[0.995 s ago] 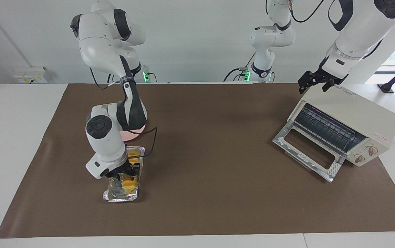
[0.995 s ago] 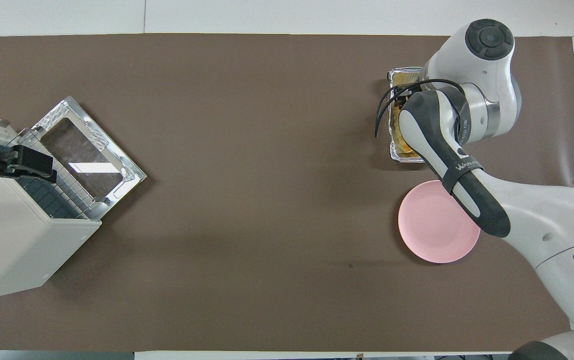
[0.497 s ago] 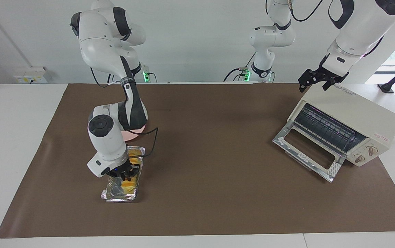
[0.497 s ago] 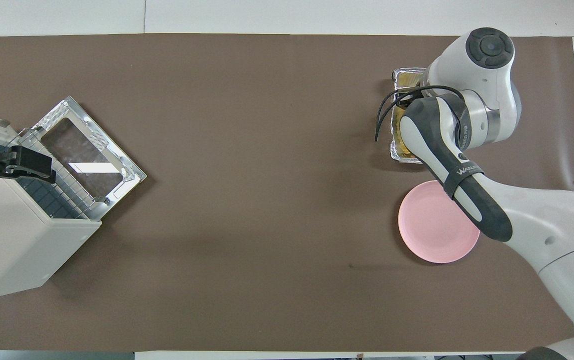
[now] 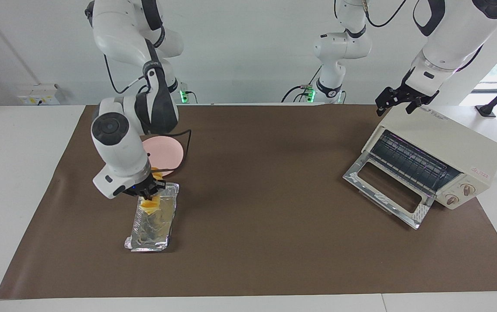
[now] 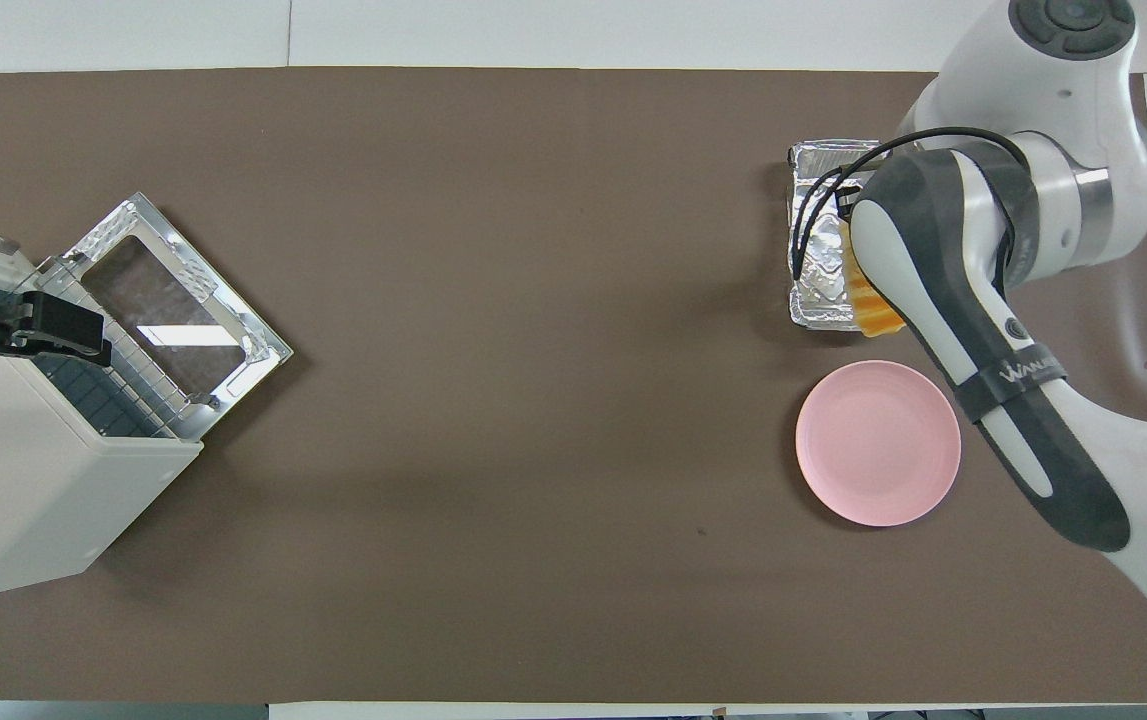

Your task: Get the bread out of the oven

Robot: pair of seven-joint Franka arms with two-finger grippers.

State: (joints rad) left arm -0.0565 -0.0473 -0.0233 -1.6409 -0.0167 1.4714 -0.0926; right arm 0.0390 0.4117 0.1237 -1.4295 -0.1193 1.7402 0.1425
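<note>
The bread [image 5: 150, 204], a golden-orange loaf, hangs tilted in my right gripper [image 5: 147, 193], which is shut on it just above the foil tray's end nearest the pink plate. In the overhead view the bread [image 6: 874, 310] shows beside the arm, over the tray's edge. The cream-white oven [image 5: 444, 142] stands at the left arm's end of the table with its glass door [image 5: 384, 190] folded down and its wire rack bare. My left gripper [image 5: 397, 105] is open over the oven's top edge, and it also shows in the overhead view [image 6: 31, 330] above the oven [image 6: 13, 500].
The crinkled silver foil tray [image 5: 152, 225] lies on the brown mat with nothing in it, seen too in the overhead view [image 6: 817, 270]. The pink plate [image 5: 167, 151] sits nearer to the robots than the tray, also in the overhead view [image 6: 878, 443].
My right gripper has risen with the bread out of the foil tray and moved toward the pink plate. The left arm has not moved.
</note>
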